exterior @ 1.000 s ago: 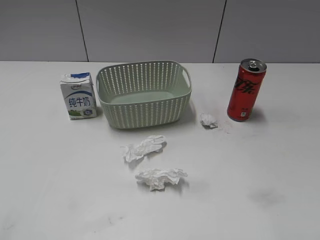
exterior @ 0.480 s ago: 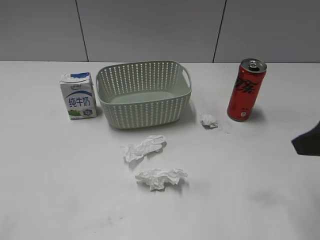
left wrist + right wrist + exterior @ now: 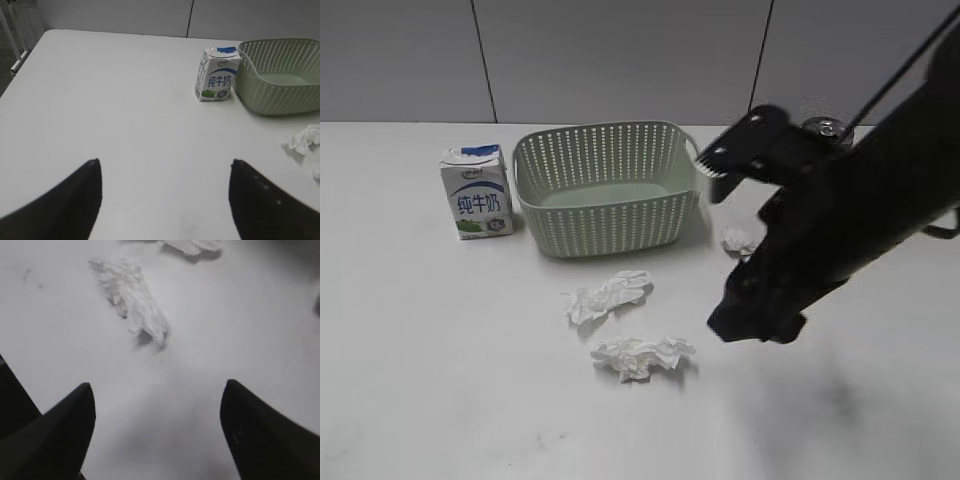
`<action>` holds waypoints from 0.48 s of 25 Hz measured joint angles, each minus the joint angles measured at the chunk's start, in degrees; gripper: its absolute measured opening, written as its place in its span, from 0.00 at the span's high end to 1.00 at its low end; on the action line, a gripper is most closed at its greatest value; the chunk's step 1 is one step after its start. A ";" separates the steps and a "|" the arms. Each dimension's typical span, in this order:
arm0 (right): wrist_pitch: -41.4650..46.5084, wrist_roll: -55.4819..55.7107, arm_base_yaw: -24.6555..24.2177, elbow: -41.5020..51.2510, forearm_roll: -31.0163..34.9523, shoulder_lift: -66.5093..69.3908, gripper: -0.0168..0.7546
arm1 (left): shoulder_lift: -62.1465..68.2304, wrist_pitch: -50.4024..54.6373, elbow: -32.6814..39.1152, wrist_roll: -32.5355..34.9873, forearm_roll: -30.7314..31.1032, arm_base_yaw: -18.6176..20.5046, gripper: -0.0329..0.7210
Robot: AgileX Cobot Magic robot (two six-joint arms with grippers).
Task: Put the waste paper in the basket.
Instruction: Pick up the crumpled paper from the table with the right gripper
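The right gripper (image 3: 157, 432) hangs above the table with its fingers spread wide and nothing between them, one crumpled wad of waste paper (image 3: 132, 302) lying just ahead of the tips. The left gripper (image 3: 165, 200) is spread open too, well off from everything. Three wads sit on the white table (image 3: 440, 350): two (image 3: 607, 296) (image 3: 640, 356) in front of the green basket (image 3: 608, 187), a small one (image 3: 737, 240) to its right. Grey panelled wall behind.

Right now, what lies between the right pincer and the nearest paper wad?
Nothing: in the right wrist view only bare white table separates the open right pincer from the crumpled paper wad ahead of it.
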 joint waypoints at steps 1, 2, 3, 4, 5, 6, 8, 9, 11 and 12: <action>-0.35 0.30 1.63 -0.64 -0.30 1.86 0.21 | 0.00 0.00 0.00 0.32 0.02 0.00 0.18; -1.00 0.89 3.42 -1.72 -0.99 4.21 0.21 | 0.00 0.00 0.00 0.41 0.13 0.00 0.18; -1.18 1.45 5.02 -2.66 -1.79 6.64 0.21 | 0.00 0.00 0.00 0.48 0.13 0.00 0.18; -1.28 2.15 6.22 -3.97 -2.99 8.68 0.21 | 0.00 0.00 0.00 0.48 0.13 0.00 0.18; -1.32 2.85 7.50 -5.41 -4.35 11.14 0.21 | 0.00 0.00 0.00 0.53 0.13 0.00 0.18; -1.32 3.62 8.46 -6.74 -5.48 13.17 0.21 | 0.00 0.00 0.00 0.53 0.13 0.00 0.18; -1.16 4.34 10.09 -10.06 -6.99 17.84 0.21 | 0.00 0.00 0.00 0.63 0.13 0.00 0.18; -1.08 4.47 10.46 -11.41 -7.31 19.61 0.21 | 0.00 0.00 0.00 0.63 0.18 0.00 0.18; -0.81 4.61 10.64 -14.48 -7.77 23.68 0.21 | 0.00 0.00 0.00 0.65 0.18 0.00 0.18; -0.62 4.68 10.64 -15.64 -8.17 25.06 0.21 | 0.00 0.00 0.00 0.64 0.18 0.00 0.18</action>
